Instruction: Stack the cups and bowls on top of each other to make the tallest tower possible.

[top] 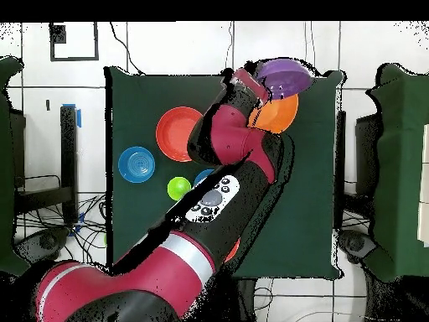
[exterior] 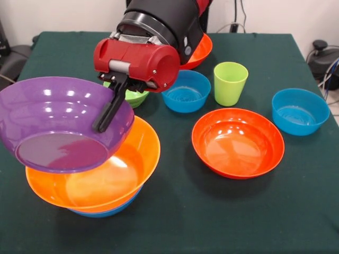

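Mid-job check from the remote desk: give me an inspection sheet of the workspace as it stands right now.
Surface: table under a dark green cloth, flat.
Job's things: purple bowl held tilted above the big orange bowl, which sits in a blue bowl. Loose: red-orange bowl, two blue bowls, lime-green cup upright, small lime-green bowl and another orange bowl partly behind the arm.
Clutter: nothing seen.
Hand: the hand grips the purple bowl's rim, one finger inside it.
Cables: several on the floor beside the table.
Surroundings: white tiled floor; dark equipment at the table's edge.
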You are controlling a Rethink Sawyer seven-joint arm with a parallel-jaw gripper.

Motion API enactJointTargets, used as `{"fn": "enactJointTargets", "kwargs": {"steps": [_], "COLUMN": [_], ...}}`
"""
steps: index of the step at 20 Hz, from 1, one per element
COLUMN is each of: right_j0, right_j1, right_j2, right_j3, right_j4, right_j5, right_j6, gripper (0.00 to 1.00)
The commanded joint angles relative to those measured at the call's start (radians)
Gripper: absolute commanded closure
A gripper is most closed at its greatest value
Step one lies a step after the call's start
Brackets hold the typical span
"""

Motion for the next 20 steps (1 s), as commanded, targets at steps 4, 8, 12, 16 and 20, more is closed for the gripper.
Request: {"fn": "enactJointTargets", "kwargs": {"steps": [4, 8, 12, 16, 20], "right_j0": [0.001, 0.0, 0.01, 0.022, 0.038], "right_j1": [-0.023, -0.019, -0.012, -0.003, 0.034], "right_j2": [0.12, 0.123, 0.116, 0.112, 0.093], "right_j3": [0.07, 0.065, 0.065, 0.061, 0.042], "right_j4": [0.003, 0.005, 0.025, 0.051, 0.111], "right_j5": [0.03, 0.03, 0.027, 0.025, 0.001], "right_j6": [0.077, 0.074, 0.079, 0.084, 0.084], "gripper": [1.0, 1.0, 1.0, 1.0, 1.0]}}
